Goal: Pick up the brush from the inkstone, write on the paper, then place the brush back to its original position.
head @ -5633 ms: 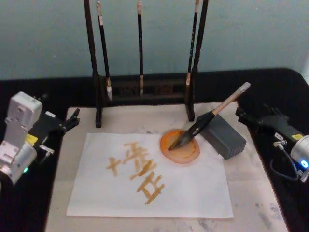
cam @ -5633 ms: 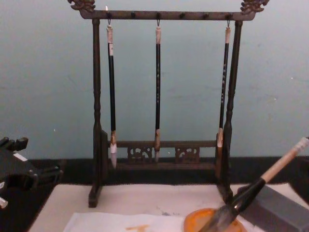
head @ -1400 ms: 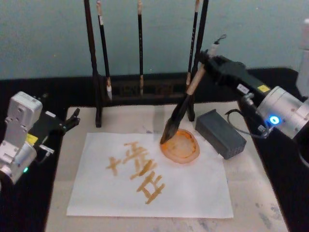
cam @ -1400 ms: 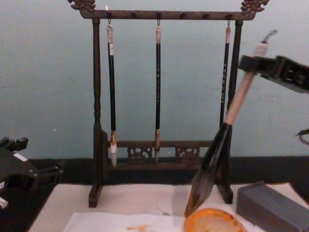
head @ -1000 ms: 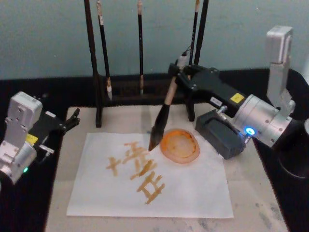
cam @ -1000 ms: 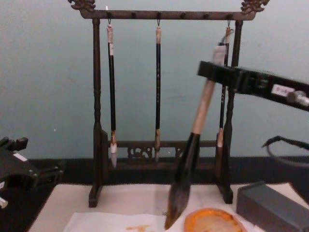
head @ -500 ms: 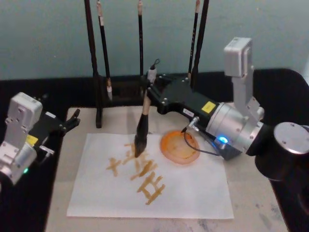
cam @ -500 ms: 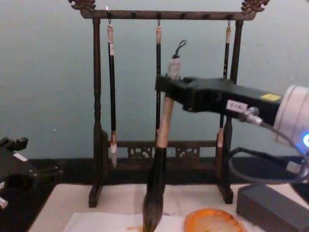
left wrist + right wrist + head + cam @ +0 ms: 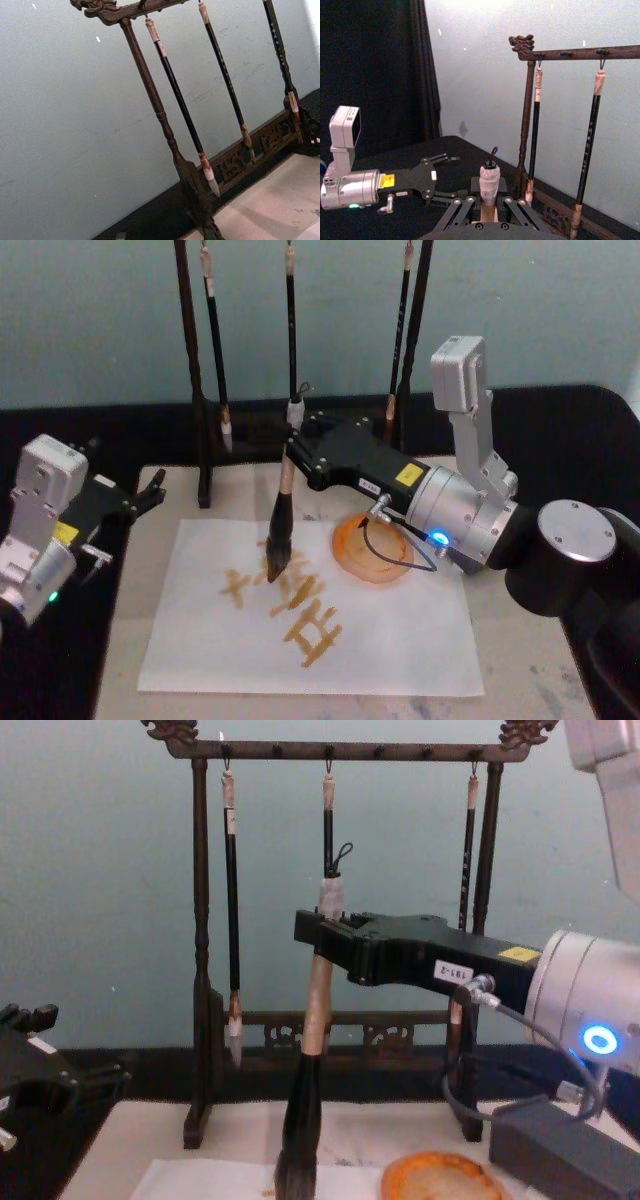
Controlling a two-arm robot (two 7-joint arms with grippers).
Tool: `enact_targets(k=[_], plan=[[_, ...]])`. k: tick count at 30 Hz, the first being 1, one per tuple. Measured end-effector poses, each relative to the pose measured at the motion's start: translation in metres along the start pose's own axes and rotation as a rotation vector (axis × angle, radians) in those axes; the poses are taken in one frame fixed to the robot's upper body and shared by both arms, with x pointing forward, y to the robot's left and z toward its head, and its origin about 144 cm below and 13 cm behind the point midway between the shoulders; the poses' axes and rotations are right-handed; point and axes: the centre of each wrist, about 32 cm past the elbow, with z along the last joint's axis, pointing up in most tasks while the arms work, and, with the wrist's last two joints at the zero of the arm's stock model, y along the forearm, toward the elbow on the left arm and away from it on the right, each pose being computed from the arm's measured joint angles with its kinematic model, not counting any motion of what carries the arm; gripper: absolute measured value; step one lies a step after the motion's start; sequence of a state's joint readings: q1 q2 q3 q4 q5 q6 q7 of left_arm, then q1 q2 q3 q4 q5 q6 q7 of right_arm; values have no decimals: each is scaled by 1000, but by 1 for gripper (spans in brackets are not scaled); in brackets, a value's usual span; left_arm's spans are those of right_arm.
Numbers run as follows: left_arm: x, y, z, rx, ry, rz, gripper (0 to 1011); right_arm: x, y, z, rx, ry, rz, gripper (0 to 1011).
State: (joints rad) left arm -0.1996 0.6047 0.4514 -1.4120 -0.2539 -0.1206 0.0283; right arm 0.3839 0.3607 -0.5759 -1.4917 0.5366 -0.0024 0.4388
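My right gripper (image 9: 294, 447) is shut on the pale upper handle of the brush (image 9: 281, 512), which stands almost upright. Its dark tuft points down onto the white paper (image 9: 400, 635), among the orange strokes at the sheet's upper left. In the chest view the gripper (image 9: 322, 935) clamps the brush (image 9: 303, 1105) in front of the rack. The wrist view has the handle's capped top (image 9: 489, 181) between the jaws. The inkstone (image 9: 372, 548), a round orange dish, sits on the paper's far right part, just right of the brush. My left gripper (image 9: 150, 487) is parked open at the table's left edge.
A dark wooden rack (image 9: 200, 970) with three slim hanging brushes (image 9: 231, 910) stands at the back, close behind the held brush. A grey block (image 9: 560, 1150) lies right of the dish, under my right arm. A cream mat (image 9: 520, 660) underlies the paper.
My right arm has picked up the brush from the dish and carried it leftward, bringing its tuft over the written strokes. The left arm has stayed put.
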Motion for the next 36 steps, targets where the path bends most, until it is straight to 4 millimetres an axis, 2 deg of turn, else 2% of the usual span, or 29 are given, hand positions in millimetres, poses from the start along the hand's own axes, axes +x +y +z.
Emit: enact_targets(k=[36], plan=[[0, 0, 0, 0, 0, 0, 1009, 14, -10, -4, -2, -15, -99, 172]])
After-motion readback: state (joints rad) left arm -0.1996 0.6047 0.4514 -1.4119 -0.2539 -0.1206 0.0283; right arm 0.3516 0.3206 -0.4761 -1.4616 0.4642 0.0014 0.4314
